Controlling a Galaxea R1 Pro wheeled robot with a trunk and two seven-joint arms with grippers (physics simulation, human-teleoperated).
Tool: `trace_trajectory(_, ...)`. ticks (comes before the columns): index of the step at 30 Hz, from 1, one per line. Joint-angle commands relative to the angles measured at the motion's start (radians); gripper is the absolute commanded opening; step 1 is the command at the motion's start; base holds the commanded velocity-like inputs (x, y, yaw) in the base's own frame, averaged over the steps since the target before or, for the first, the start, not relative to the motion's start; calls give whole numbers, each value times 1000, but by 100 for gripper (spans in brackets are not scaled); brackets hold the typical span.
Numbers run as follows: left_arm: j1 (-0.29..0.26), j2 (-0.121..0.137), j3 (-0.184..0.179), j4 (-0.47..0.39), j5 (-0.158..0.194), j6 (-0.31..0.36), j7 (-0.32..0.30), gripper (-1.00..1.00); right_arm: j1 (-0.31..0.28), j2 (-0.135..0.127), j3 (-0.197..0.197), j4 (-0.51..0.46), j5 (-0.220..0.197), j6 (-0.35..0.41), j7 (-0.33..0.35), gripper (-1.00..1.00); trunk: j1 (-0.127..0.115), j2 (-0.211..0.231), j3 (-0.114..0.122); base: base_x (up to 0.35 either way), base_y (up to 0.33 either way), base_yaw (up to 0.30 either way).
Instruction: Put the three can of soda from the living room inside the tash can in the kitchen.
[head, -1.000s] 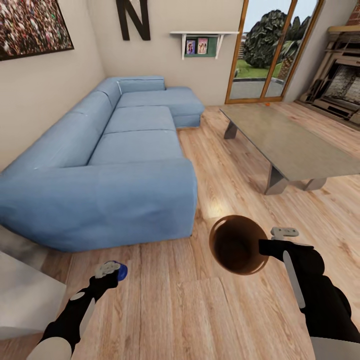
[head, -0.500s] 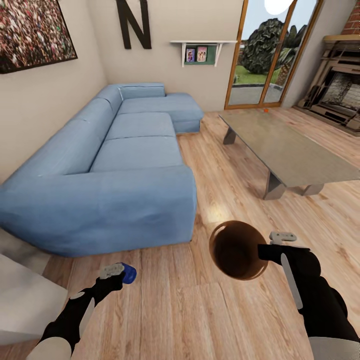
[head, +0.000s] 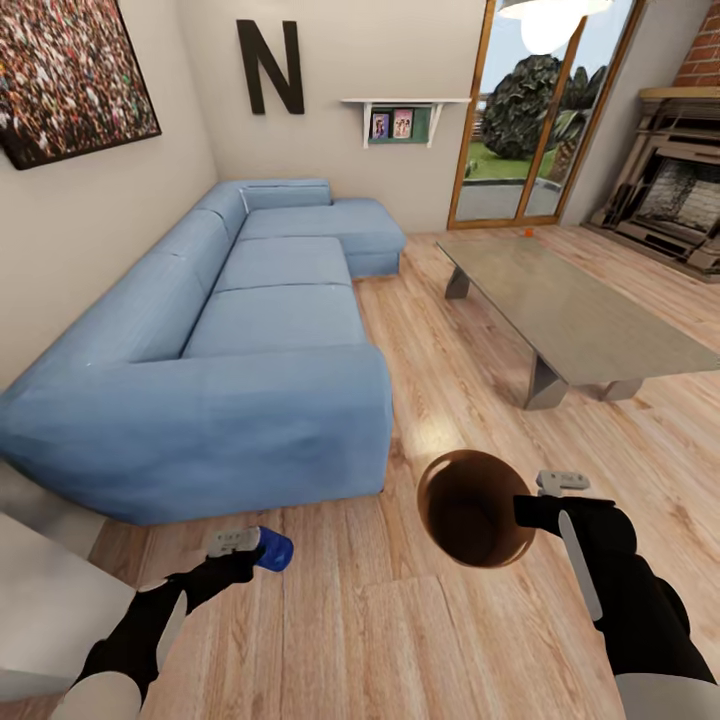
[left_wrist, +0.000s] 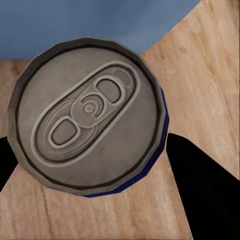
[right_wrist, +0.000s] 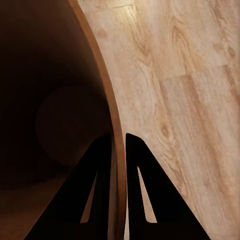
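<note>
Room: sofa (head: 250, 340) in light blue is running along the left wall, a low grey surface (head: 580, 310) is standing to the right on the wood floor (head: 420, 620), and a fireplace (head: 680, 200) is sitting at the far right.
Left tool: the left tool (head: 243, 545) is gripping a dark blue can (head: 274, 550), fingers closed on its sides, and hanging low over the floor just in front of the sofa's near end.
Can close-up: the left wrist view is looking straight onto the can's silvery top (left_wrist: 89, 114), with dark fingers (left_wrist: 205, 185) pressing in from either side.
Right tool: the right tool (head: 540, 497) is pinching the rim of the bin (head: 475, 508), one finger inside and one outside, nearly closed on the thin wall.
Bin: it is hanging off the floor, copper-brown rim and dark inside tipped towards the head camera.
Rim close-up: the right wrist view is showing the two fingers (right_wrist: 100, 190) straddling the bin's rim (right_wrist: 107, 105).
Far can: a small orange speck (head: 529, 231) is sitting at the surface's far end; too small to tell more.
</note>
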Motion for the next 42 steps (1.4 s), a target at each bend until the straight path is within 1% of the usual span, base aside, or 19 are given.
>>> trace_trajectory(1,0,0,0,-5,-2,5,-6,-100,0,0,0,0,-15,0,6,-100,-4,7,5,0,0,0)
trace_trajectory(5,0,0,0,-18,-1,19,-19,-100,0,1,0,2,-15,0,6,-100,-19,35,23,0,0,0)
trace_trajectory(18,0,0,1,-23,-1,29,-30,-100,0,1,1,3,-15,0,6,-100,-69,126,84,0,0,0)
trace_trajectory(20,0,0,1,-22,-1,30,-48,-100,0,1,1,3,-15,-1,6,-100,-77,140,93,0,0,0)
trace_trajectory(24,0,0,1,-19,-2,31,-111,-100,0,1,0,3,-15,0,6,-100,-92,168,111,0,0,0)
trace_trajectory(31,0,0,2,-17,-2,36,-133,-100,0,1,0,3,-15,0,6,-100,-119,217,144,0,0,0)
trace_trajectory(35,0,0,2,-17,-3,88,-157,-100,0,1,-1,3,-15,0,6,-100,-134,245,162,0,0,0)
trace_trajectory(36,0,1,2,-17,-3,107,-184,-100,0,1,-1,3,-15,0,6,-100,-138,252,167,0,0,0)
trace_trajectory(38,0,2,2,-16,-4,119,-213,-100,0,1,-1,3,-15,0,6,-100,-146,266,176,0,0,0)
trace_trajectory(40,0,4,2,-16,-5,134,-257,-100,1,1,-1,3,-15,0,6,-100,-153,280,186,0,0,0)
trace_trajectory(42,0,5,2,-16,-5,136,-265,-100,2,1,-1,3,-15,0,6,-100,-161,294,195,0,0,0)
